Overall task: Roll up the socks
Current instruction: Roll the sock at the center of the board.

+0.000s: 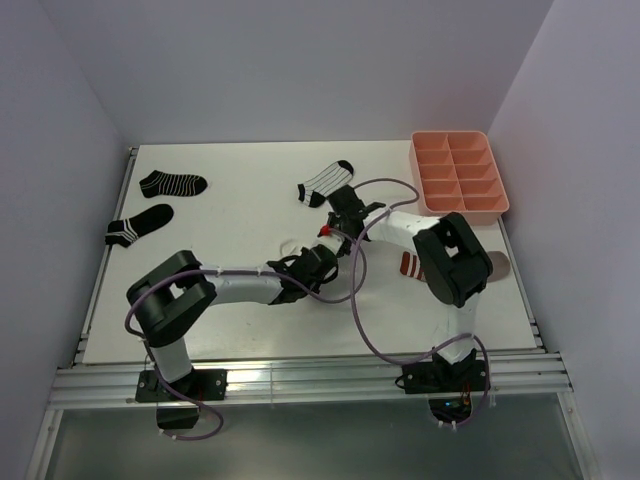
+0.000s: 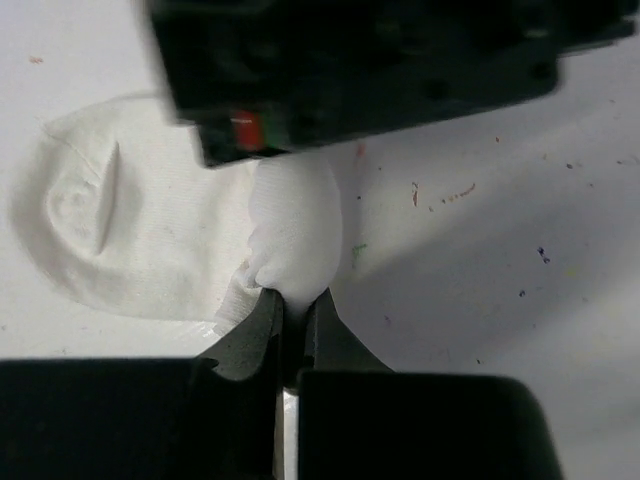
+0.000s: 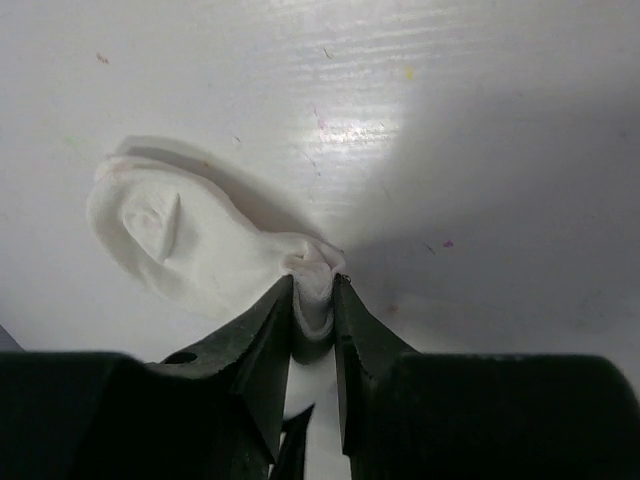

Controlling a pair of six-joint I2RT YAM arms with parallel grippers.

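Observation:
The plain white sock [image 2: 120, 240] lies flat mid-table, its near end bunched into a roll [image 2: 295, 230]. My left gripper [image 2: 295, 300] is shut on that rolled end. My right gripper [image 3: 315, 290] is opening around the same sock [image 3: 180, 240] at its bunched end, from the opposite side. In the top view the two grippers meet, left [image 1: 320, 260] and right [image 1: 336, 232], hiding most of the white sock [image 1: 290, 243]. The white thin-striped sock [image 1: 325, 182] lies behind them. Two black striped socks [image 1: 172, 184] [image 1: 138, 226] lie far left. The taupe sock [image 1: 410, 265] is partly under my right arm.
A pink divided tray [image 1: 458, 172] stands at the back right corner. Walls close in the table on the left, back and right. The arms' cables [image 1: 360, 300] loop over the table in front of the grippers.

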